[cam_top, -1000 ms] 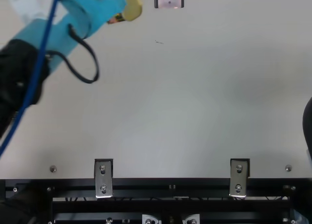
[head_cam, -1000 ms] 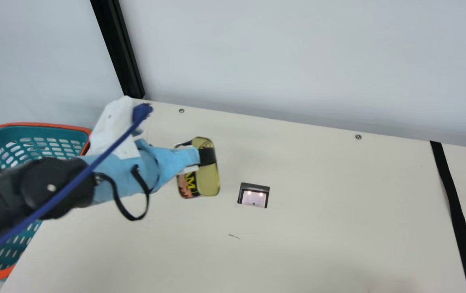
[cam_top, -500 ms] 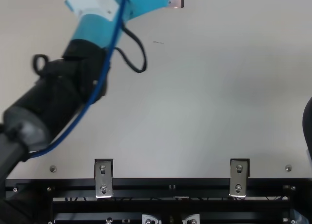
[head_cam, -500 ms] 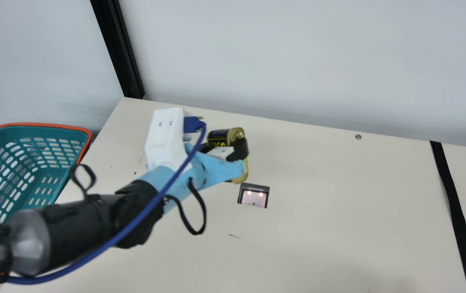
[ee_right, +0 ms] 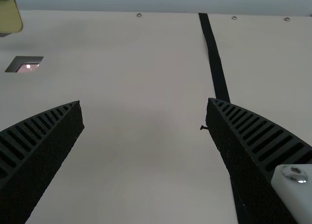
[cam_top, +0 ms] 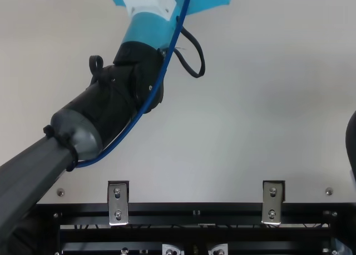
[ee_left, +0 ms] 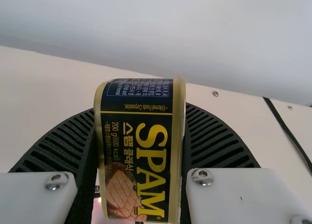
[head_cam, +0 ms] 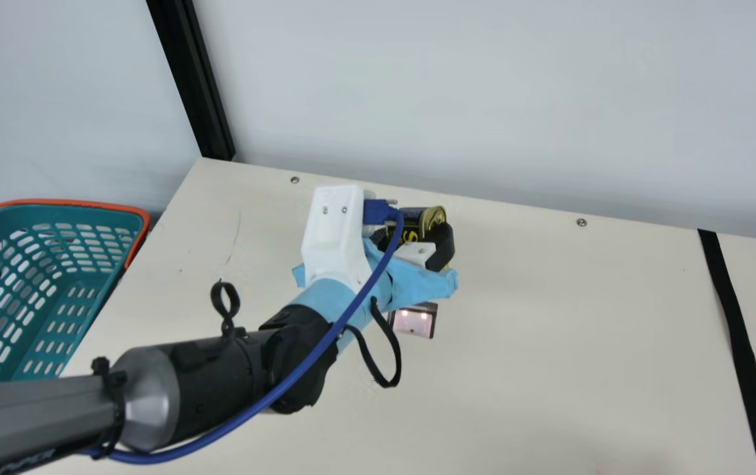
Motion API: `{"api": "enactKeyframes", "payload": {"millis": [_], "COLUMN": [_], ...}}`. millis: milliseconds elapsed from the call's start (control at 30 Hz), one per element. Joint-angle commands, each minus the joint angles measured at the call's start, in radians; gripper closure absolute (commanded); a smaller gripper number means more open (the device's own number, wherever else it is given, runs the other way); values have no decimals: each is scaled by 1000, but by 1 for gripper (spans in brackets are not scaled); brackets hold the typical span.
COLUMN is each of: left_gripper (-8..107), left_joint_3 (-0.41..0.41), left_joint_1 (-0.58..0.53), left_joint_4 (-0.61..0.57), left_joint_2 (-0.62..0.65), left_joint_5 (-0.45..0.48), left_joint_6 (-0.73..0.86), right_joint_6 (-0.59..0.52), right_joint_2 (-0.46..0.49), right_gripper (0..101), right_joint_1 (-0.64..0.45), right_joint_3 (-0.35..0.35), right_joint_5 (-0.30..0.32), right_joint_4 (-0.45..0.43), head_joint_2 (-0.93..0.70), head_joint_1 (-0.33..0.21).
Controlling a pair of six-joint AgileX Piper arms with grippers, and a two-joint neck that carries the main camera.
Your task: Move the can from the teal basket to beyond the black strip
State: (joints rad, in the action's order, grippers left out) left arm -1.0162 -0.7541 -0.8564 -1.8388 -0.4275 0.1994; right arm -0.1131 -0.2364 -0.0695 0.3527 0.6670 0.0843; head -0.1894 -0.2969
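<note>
Gold-rimmed can (ee_left: 139, 146) sits pinched in the left gripper (head_cam: 415, 239), well apart from the black strip (head_cam: 741, 343); right gripper (ee_right: 145, 103) stands spread.

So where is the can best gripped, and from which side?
Probably across the two flat ends of the can, coming in towards its printed wall: it is turned sideways, and the left pincer has one finger against each end.
</note>
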Motion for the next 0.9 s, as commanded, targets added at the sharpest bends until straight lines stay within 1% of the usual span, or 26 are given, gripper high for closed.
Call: {"api": "enactKeyframes", "payload": {"millis": [0,233,500,700,867], "left_gripper": [89,89,89,89,89], "left_joint_3": [0,23,102,169,217], "left_joint_1": [0,-5,-31,-33,-1], "left_joint_4": [0,25,63,40,-18], "left_joint_2": [0,23,123,203,277], "left_joint_5": [0,4,39,117,222], "left_joint_6": [0,-12,-11,76,169], "right_joint_6": [0,0,0,0,0], "right_joint_2": [0,0,0,0,0], "right_gripper": [0,0,0,0,0], "right_joint_1": [0,0,0,0,0], "right_joint_3": [0,0,0,0,0], "right_joint_5": [0,0,0,0,0], "right_joint_4": [0,0,0,0,0], "head_joint_2": [9,9,9,9,9], "head_joint_1": [-3,-3,-3,-3,-3]}}
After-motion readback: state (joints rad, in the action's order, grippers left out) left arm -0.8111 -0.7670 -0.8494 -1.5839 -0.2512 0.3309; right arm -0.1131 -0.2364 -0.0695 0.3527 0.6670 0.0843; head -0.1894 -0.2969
